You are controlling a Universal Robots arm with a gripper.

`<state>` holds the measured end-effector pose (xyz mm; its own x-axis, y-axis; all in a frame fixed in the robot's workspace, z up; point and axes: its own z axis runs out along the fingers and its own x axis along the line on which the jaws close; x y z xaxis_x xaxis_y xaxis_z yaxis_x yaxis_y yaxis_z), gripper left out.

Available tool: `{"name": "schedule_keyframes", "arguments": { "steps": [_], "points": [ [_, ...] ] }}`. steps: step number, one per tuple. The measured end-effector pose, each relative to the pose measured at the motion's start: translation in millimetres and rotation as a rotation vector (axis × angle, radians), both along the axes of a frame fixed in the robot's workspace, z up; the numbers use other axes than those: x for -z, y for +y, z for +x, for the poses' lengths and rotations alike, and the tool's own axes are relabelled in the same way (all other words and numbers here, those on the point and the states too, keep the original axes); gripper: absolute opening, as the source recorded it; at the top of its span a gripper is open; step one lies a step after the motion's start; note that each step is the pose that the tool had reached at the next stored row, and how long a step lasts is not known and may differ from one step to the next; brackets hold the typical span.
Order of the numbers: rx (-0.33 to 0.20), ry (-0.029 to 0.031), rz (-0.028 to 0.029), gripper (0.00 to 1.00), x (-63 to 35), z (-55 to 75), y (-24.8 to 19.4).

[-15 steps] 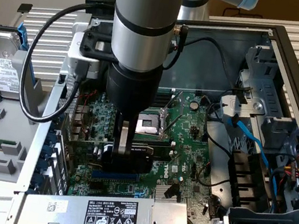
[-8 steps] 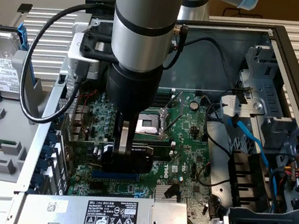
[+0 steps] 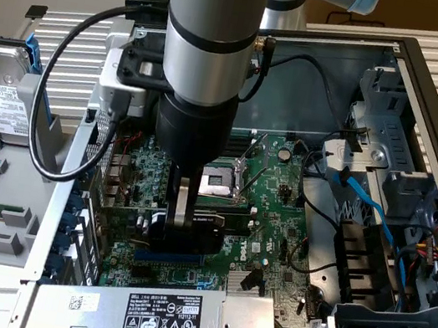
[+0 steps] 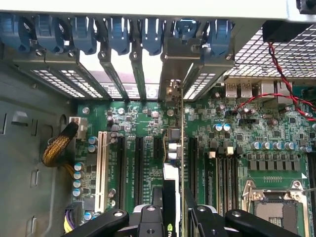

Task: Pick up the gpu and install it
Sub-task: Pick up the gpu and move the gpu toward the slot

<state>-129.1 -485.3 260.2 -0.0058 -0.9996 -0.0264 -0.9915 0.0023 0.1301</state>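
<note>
**Robot arm holds graphics card on edge over the motherboard**

Inside the opened computer case, the gripper [image 3: 184, 219] is clenched on the gpu [image 3: 222, 220]. Its two fingers [image 4: 148, 219] press on opposite faces of the card. The card stands upright on its long edge directly above the motherboard [image 3: 280, 200], in line with the board's row of long black expansion slots [image 4: 139, 163]. Its silver bracket [image 4: 173, 69] meets the perforated metal wall at the board's rear edge, below a line of blue plastic latches [image 4: 118, 34]. Whether the card's lower edge has entered a slot cannot be told from here.

To an onlooker the card seems light and rigid, a thin green laminate with a black cooler block on one side. It is delicate all the same, with small soldered parts on its faces. A mid-length hold across the cooler and the bare board looks the soundest, well away from the bracket and the contact edge. The cooler's smooth plastic could slide in steel fingers, and any tilt would put bending strain on the thin board.
</note>
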Motion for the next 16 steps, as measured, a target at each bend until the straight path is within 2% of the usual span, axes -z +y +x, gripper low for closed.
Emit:
{"name": "schedule_keyframes", "arguments": {
  "steps": [16],
  "points": [
    [-0.001,-0.0001,-0.0002,0.27,0.7,-0.7,0.2]
  ]
}}
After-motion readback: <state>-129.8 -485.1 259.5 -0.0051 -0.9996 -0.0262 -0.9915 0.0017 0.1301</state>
